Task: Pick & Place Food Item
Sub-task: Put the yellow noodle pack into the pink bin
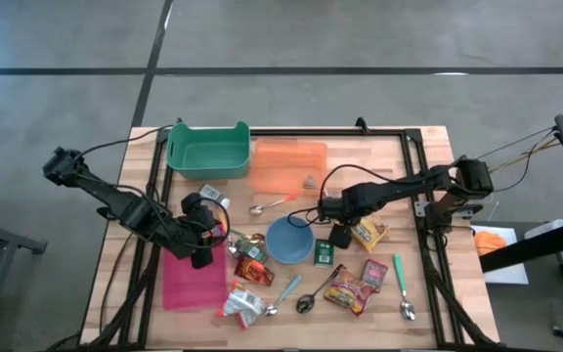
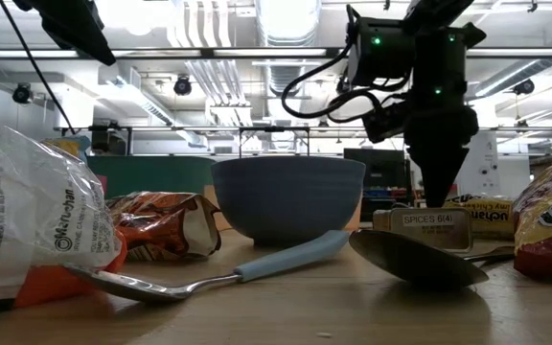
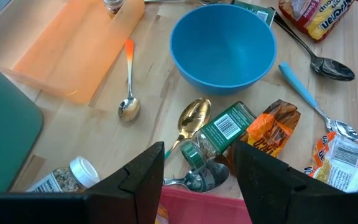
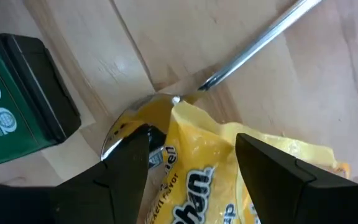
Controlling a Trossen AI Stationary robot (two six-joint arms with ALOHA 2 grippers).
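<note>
A wooden table [image 1: 379, 156] is seen from above, crowded w/ containers, packets and cutlery. A green bin [image 1: 207, 150] sits at the far edge, left of centre; nothing can be made out inside it. An orange tray [image 1: 288, 166] lies just beside it, w/ a small jar [image 1: 310, 181] resting at its near right corner. A blue bowl [image 1: 289, 240] stands mid-table and is seen empty in the left wrist view [image 3: 222, 45]. A pink tray [image 1: 192, 277] lies near the front left, partly covered by the left arm.

The right gripper [image 1: 341, 235] is lowered just right of the blue bowl, fingers held apart and straddling the end of a yellow snack packet [image 1: 369, 232] (in the right wrist view the packet [image 4: 229, 180] sits between the two fingers, but whether they press on it cannot be told). A green spice tin [image 1: 323, 254] lies just beside the gripper; a spoon handle [image 4: 260, 43] runs past the packet's tip.

The left gripper [image 1: 203, 256] hangs over the pink tray's far right corner, fingers apart, nothing btwn them. Ahead of it lie a green-labelled spice jar [image 3: 219, 132] on its side, a gold spoon [image 3: 193, 116], an orange crumpled wrapper [image 3: 272, 127] and an orange-handled spoon [image 3: 128, 81].

Nr the front edge are a red noodle packet [image 1: 350, 290], a teal-handled spoon [image 1: 402, 284] and a white-and-orange bag [image 1: 242, 305].
</note>
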